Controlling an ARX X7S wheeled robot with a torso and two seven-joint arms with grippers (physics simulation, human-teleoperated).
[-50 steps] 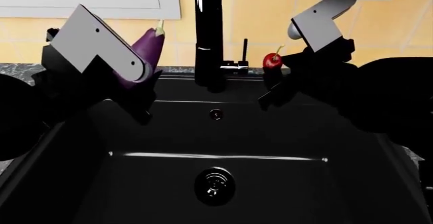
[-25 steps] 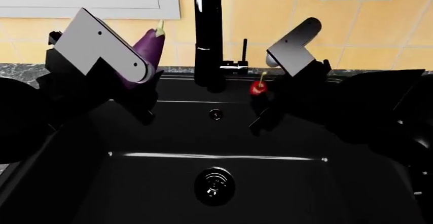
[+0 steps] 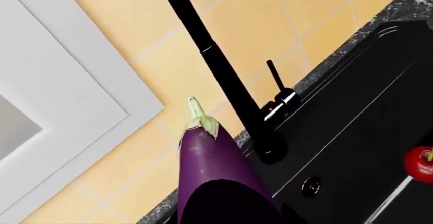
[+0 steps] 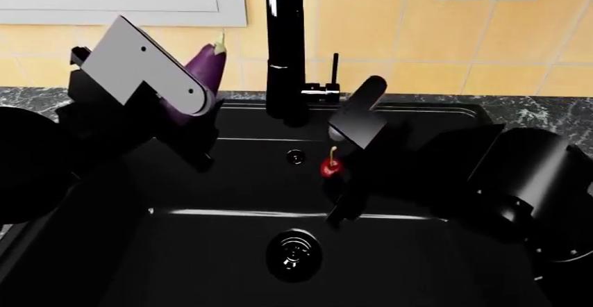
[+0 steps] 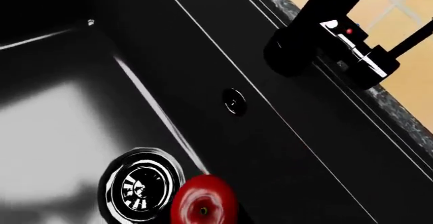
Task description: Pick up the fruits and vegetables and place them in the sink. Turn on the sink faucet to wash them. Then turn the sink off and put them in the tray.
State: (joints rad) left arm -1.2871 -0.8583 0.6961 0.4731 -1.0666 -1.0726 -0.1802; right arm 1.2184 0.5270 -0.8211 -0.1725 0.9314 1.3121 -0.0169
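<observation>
red cherry (gripped) over sink

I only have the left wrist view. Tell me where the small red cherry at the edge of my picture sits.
Observer: The red cherry is pinched in the right gripper, hanging over the black sink basin.
Operator: Say what lies under it.
Observer: The round drain, almost directly below in the right wrist view.
Operator: Report my load.
Observer: The left gripper holds the glossy purple eggplant stem-up, above the basin's back left corner.
</observation>
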